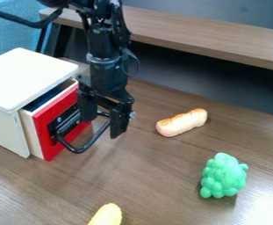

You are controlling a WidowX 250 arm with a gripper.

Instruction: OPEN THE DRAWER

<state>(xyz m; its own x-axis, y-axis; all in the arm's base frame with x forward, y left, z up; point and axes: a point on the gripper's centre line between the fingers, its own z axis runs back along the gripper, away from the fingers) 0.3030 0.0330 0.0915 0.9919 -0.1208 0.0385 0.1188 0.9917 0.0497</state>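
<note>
Drawer: red front [43, 127], left side of the tabletop [144, 180]. It sticks out a bit from the white box [27, 74], w/ a dark gap at the top. So it's part open.
Handle: black loop [75, 150] on the red front, poking out to the right.
Pincer: at the handle [103, 126], hanging down, its two sides wide apart. Part of the loop looks to be btwn them. Can't tell if they touch it.
Done: drawer is out some, & the pincer is in a good spot to tug.
Left to do: I'd say pull the drawer out more, to the right & near, then let the loop go.
Watch out: the loop could slip out, or the box could slide too.
Other toys: bread roll [182, 122] right of the pincer; green bumpy toy [223, 176] near right; yellow toy [108, 215] at the near edge. None in the drawer's way, prob.
</note>
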